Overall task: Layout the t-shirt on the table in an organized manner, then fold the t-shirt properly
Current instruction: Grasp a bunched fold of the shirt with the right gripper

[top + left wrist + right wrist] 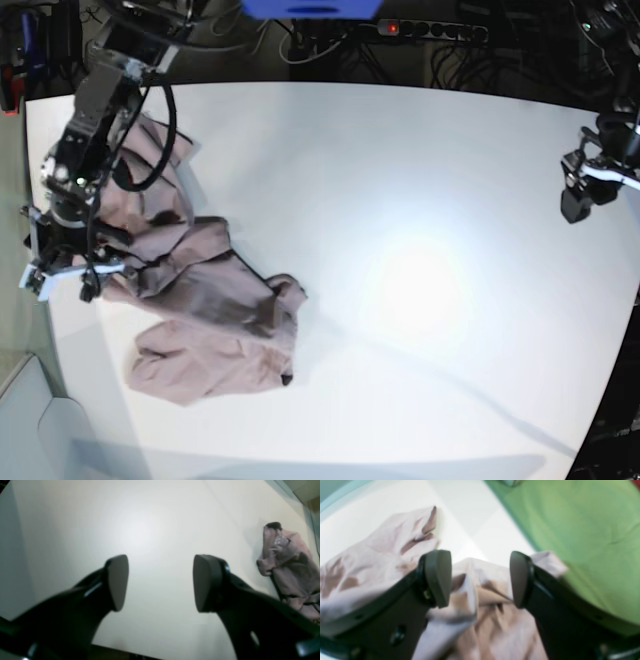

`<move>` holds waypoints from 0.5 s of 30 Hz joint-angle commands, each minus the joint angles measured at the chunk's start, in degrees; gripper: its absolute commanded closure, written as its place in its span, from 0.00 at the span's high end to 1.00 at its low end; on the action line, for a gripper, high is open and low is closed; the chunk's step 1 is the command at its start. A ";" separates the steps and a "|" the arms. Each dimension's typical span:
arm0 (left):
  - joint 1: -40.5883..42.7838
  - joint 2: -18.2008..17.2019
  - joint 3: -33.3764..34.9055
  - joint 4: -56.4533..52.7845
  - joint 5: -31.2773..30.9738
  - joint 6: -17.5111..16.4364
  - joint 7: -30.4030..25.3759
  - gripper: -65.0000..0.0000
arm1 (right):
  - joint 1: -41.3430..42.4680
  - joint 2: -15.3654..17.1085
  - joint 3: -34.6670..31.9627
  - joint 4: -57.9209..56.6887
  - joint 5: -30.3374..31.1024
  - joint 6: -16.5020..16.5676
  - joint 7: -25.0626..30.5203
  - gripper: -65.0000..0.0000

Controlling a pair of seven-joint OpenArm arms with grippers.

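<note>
- Base view, far left: the right gripper [62, 280] hangs over the crumpled t-shirt [215, 320], jaws apart, nothing pinched between them.
- Shirt's a bunched heap at the left edge of the table [400, 200], so I'd say we're in the layout step.
- Next move probably needs a grab at a hem or shoulder.
- Far right, the left gripper [580, 195] waits, jaws apart, holding nothing.

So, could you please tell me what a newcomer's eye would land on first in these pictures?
First, the crumpled dusty mauve-pink cotton t-shirt, heaped in a bunched pile near one end of the broad matte white table, in the base view's left half. Next, the black right gripper, jaws apart, directly above the cloth at the table's edge. The left gripper hangs open over bare tabletop far from the shirt.
</note>
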State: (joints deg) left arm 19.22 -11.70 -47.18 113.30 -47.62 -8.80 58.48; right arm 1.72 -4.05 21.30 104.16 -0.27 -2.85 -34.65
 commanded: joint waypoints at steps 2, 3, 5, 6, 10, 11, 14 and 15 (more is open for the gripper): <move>-0.19 -0.82 -0.07 0.95 -1.04 -0.04 -0.94 0.61 | -2.81 -1.97 -4.64 4.46 0.67 2.11 0.24 0.57; -0.28 -0.82 0.01 0.95 -1.04 -0.04 -0.94 0.61 | -4.40 -2.67 -6.93 5.25 0.58 2.11 0.24 0.57; -0.28 -0.65 0.01 0.95 -1.04 -0.04 -0.94 0.61 | -7.65 -3.73 -11.85 5.34 0.49 2.11 0.50 0.57; -0.28 -0.56 0.10 0.95 -1.04 -0.04 -0.94 0.61 | -8.70 -3.90 -14.13 4.72 0.49 2.11 0.50 0.57; -0.37 -0.38 0.10 0.95 -1.13 -0.04 -0.94 0.61 | -9.50 -4.08 -19.32 -1.08 0.41 0.61 0.59 0.57; -0.28 -0.38 0.10 0.95 -1.13 -0.04 -0.94 0.61 | -8.88 -3.99 -19.94 -2.40 0.41 -0.88 0.76 0.57; -0.28 -0.47 -0.07 0.95 -1.13 -0.04 -0.94 0.61 | -7.21 -3.73 -20.02 -6.27 0.41 -3.43 2.35 0.57; -0.19 -0.47 -0.16 0.95 -1.13 -0.04 -0.94 0.61 | -6.59 -3.64 -20.02 -7.59 0.41 -3.43 2.87 0.57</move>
State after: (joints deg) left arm 19.31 -11.42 -47.07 113.30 -47.64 -8.82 58.50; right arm -5.43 -7.44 1.50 95.72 0.03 -6.07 -32.86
